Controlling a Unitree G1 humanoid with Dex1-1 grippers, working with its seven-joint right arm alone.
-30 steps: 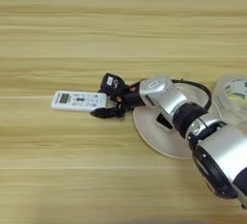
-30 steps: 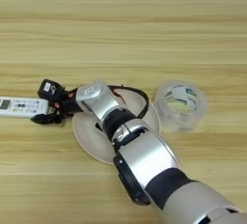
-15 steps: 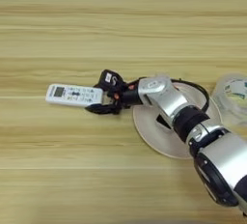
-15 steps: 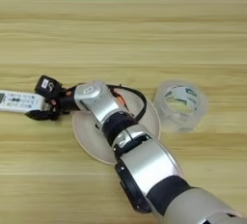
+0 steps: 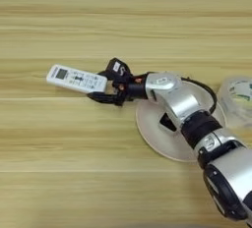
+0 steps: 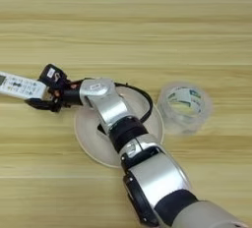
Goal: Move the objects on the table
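The small white remote [image 5: 76, 78] lies tilted on the wood-grain table [image 5: 59, 173], left of centre, its grey screen at the far left end. My right gripper [image 5: 108, 82] is shut on its right end, one black finger above and one below. The silver forearm crosses the round cream plate [image 5: 162, 143], also seen in the right eye view as the plate [image 6: 93, 141]. A dark patch under the forearm on the plate may be the black block; I cannot tell. The clear tape roll [image 6: 184, 106] stands right of the plate. The pliers are out of view.
A black cable [image 6: 142, 97] loops from the wrist over the plate's far rim. Bare table stretches above, left of and below the remote.
The gripper and the remote have shifted left and then away from me, and the remote has tilted more. Plate and tape roll stay put.
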